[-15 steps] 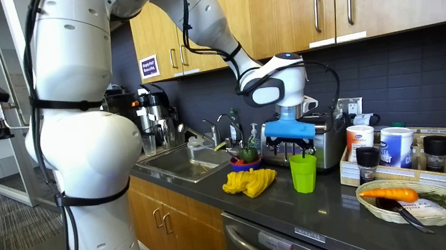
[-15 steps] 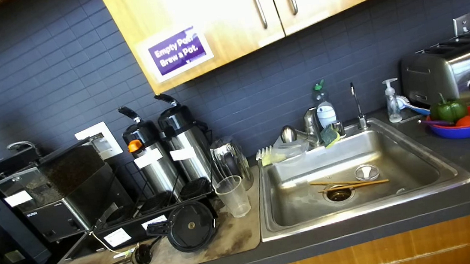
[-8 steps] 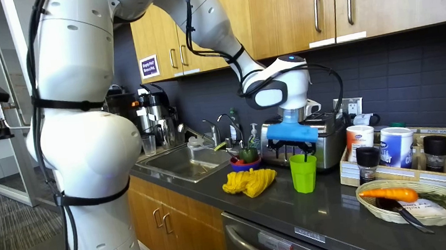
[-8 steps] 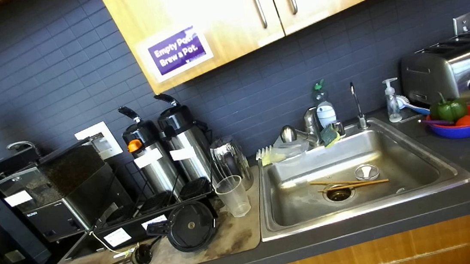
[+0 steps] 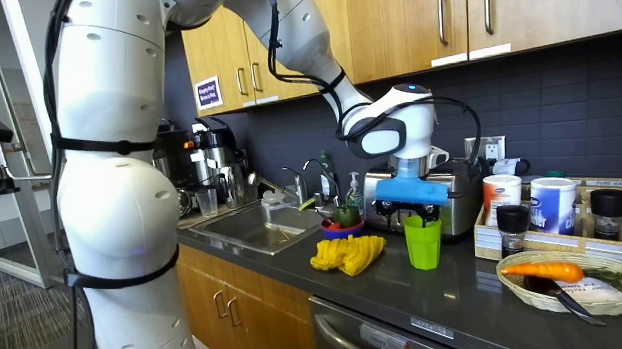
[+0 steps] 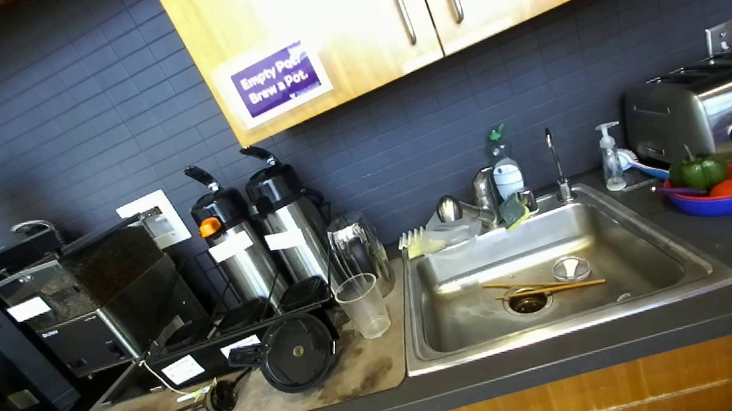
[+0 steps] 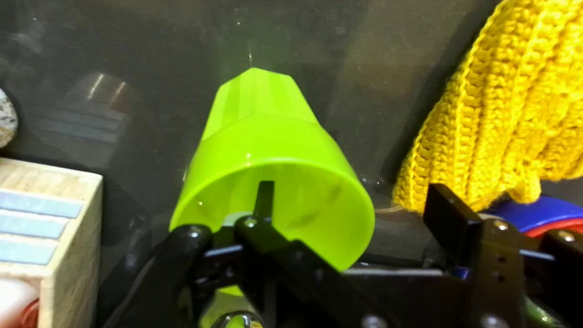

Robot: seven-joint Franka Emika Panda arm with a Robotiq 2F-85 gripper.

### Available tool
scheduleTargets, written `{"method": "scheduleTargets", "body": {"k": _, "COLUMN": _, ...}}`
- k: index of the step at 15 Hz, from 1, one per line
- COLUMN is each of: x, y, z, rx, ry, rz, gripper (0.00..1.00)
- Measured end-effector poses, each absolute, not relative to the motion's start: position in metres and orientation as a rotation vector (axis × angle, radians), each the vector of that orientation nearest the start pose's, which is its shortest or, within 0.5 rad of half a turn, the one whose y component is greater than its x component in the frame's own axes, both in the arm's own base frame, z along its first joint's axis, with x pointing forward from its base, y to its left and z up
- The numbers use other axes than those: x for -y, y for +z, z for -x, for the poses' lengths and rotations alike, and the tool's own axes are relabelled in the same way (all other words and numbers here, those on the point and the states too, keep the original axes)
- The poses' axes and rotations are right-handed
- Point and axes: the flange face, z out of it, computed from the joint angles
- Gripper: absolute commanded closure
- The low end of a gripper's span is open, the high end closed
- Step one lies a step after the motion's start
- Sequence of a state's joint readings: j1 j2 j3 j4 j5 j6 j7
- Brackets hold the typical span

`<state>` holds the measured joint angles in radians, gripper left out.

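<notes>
- From where I stand, the gripper (image 7: 351,196) has its fingers spread, grasping nothing.
- The lime-green cup (image 5: 425,249) stands upright on the dark countertop (image 5: 381,288); one fingertip (image 7: 264,202) is at or just inside its mouth, the other outside, toward the yellow knitted cloth (image 5: 348,254).
- I'd centre the cup's cloth-side wall before squeezing, lightly, lest it tip.

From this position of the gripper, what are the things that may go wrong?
The green cup could tip: the gripper stands open, one of its jaws over or in the mouth, the other outside, so a sideways move may push the wall. The outer jaw might snag the yellow knitted cloth, which it overlaps in the wrist view, though the real gap is hard to judge. In an exterior view the toaster appears close behind the gripper, so a bump seems possible.
</notes>
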<state>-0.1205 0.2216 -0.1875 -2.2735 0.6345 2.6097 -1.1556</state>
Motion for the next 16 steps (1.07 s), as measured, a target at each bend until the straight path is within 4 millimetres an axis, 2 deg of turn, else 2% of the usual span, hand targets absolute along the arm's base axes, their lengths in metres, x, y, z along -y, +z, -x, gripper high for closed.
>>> {"method": "scheduleTargets", "body": {"k": 6, "x": 0.182, "y": 0.268, "z": -0.518, "rx": 0.474, "ry": -0.43, "rz": 2.931, "gripper": 0.94}}
{"method": "scheduleTargets", "body": {"k": 7, "x": 0.182, "y": 0.268, "z": -0.518, "rx": 0.471, "ry": -0.431, "rz": 2.932, "gripper": 0.99}}
{"method": "scheduleTargets", "body": {"k": 16, "x": 0.196, "y": 0.281, "z": -0.525, "rx": 0.413, "ry": -0.49, "rz": 2.998, "gripper": 0.99}}
